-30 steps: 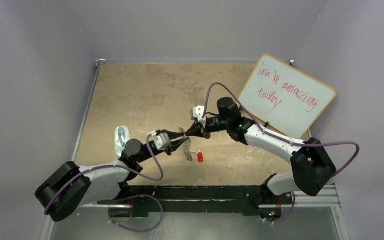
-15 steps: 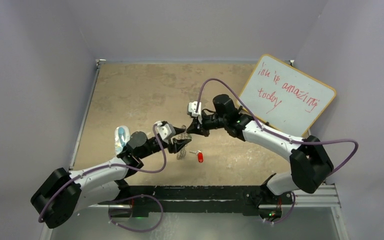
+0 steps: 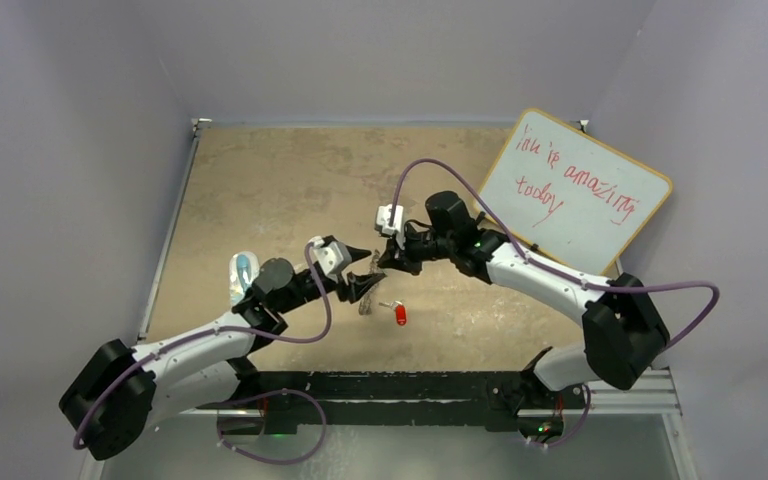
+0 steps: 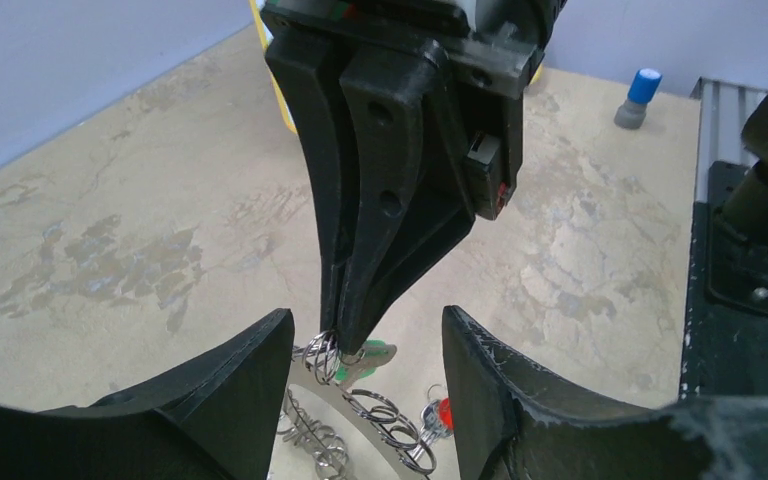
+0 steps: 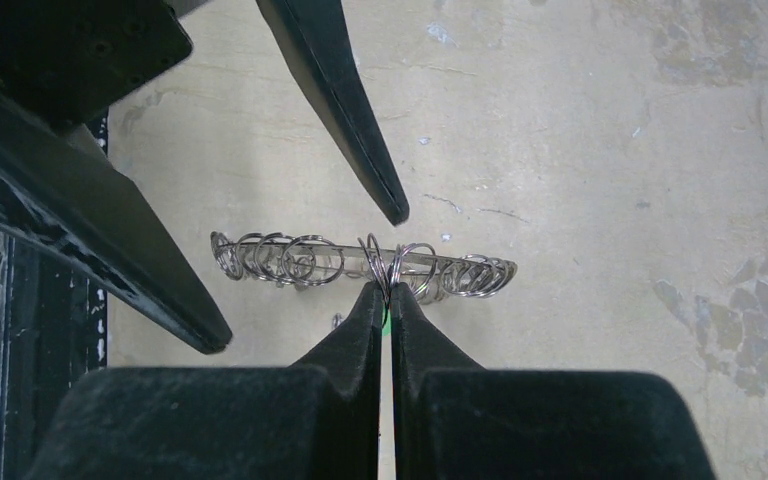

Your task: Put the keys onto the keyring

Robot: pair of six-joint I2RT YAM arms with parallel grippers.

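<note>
The keyring (image 5: 290,258), a flat silvery ring fringed with small loops, hangs edge-on just above the table. My right gripper (image 5: 388,290) is shut on one or two of its rim loops (image 4: 322,352). The green-headed key (image 4: 378,353) hangs right at those fingertips; I cannot tell whether it is threaded on a loop. The red-headed key (image 3: 401,316) lies on the table just right of the ring. My left gripper (image 4: 367,320) is open, its fingers (image 4: 250,370) standing either side of the keyring (image 3: 368,292) without touching it.
A whiteboard (image 3: 580,195) with red writing leans at the back right. A clear bluish plastic object (image 3: 243,275) lies left of the left arm. A blue-capped marker (image 4: 640,95) stands near the metal rail (image 3: 410,390) at the near edge.
My left gripper has opened and let go of the keyring. The right gripper has shifted slightly, still pinching the ring's loops. The red key has stayed put.
</note>
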